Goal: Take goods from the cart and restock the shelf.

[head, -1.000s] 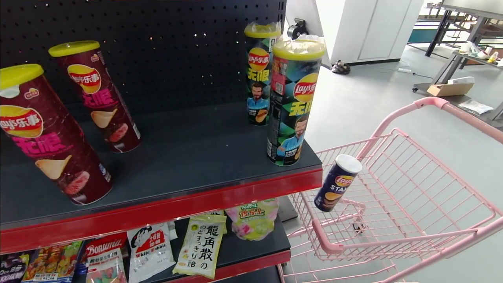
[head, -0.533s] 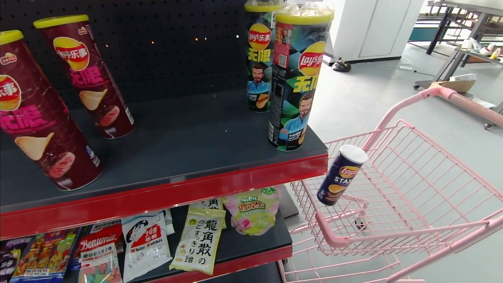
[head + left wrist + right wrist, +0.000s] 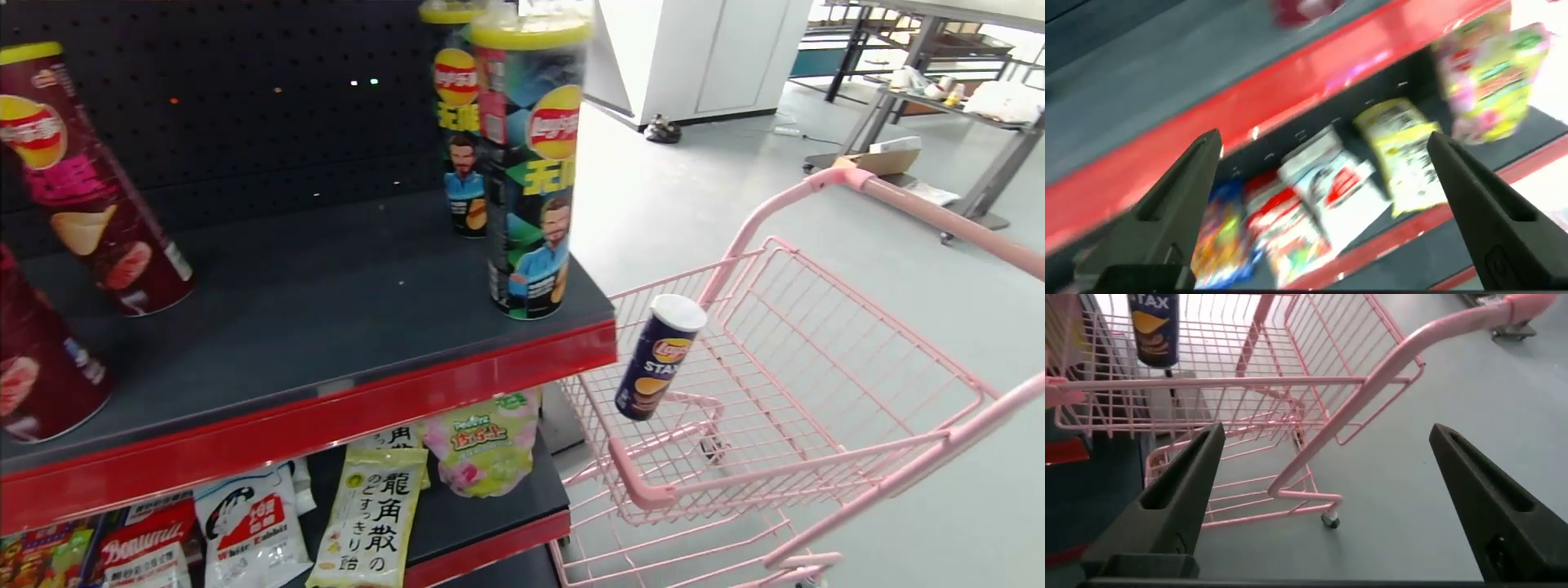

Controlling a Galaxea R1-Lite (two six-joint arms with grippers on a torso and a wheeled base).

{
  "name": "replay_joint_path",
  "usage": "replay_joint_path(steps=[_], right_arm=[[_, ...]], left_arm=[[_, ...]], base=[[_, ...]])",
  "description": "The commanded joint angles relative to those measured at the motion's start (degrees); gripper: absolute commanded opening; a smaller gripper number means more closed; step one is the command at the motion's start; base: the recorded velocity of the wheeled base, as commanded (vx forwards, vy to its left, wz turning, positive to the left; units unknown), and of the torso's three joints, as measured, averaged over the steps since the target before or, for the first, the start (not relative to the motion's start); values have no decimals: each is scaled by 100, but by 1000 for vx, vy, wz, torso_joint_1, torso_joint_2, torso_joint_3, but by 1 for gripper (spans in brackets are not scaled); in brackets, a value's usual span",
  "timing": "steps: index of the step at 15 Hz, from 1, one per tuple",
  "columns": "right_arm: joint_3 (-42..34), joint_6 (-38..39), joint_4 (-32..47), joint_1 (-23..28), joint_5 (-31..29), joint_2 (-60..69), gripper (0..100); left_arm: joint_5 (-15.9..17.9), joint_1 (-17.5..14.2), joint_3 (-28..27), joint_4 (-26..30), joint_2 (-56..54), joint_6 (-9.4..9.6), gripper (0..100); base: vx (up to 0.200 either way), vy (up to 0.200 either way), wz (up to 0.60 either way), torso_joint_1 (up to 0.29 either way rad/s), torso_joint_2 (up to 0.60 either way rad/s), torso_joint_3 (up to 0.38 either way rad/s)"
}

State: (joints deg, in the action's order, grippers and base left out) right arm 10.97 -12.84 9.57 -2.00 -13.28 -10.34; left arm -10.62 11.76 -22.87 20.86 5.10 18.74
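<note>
A dark blue chips can (image 3: 658,357) with a white lid leans in the pink wire cart (image 3: 816,184), at the basket corner nearest the shelf. The shelf (image 3: 326,408) has a dark board with a red front edge, and the cart stands just to its right. My left gripper (image 3: 1323,139) is open in front of the red shelf edge (image 3: 1290,90), facing the snack bags on the lower board. Open as well, my right gripper (image 3: 1327,431) hangs over the floor beside the cart (image 3: 1372,380), with the blue can (image 3: 1155,331) far beyond it.
Two tall green-and-black chips cans (image 3: 531,163) stand at the shelf's right end and maroon ones (image 3: 90,180) at its left, with bare board between. Snack bags (image 3: 367,523) lie on the lower shelf. A white cabinet (image 3: 694,57) and tables (image 3: 939,106) stand farther off on the grey floor.
The whole head picture has shifted to the left, so the camera has moved. The can, cart and shelf goods keep their places relative to one another.
</note>
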Motion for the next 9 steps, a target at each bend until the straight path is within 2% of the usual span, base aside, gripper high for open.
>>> replay_joint_path(steps=[1,6,9], right_arm=[[1,0,-8,-2,0,14,100],[248,0,-122,-116,115,-557,100],[432,370,-764,-380,1002,-1339,100]], left_arm=[[-2,1,2,-3,9,-2,100],[-2,1,-7,-3,9,-2,100],[-10,1,11,-3,9,-10,100]], base=[[0,0,0,0,0,0],[0,0,0,0,0,0],[0,0,0,0,0,0]])
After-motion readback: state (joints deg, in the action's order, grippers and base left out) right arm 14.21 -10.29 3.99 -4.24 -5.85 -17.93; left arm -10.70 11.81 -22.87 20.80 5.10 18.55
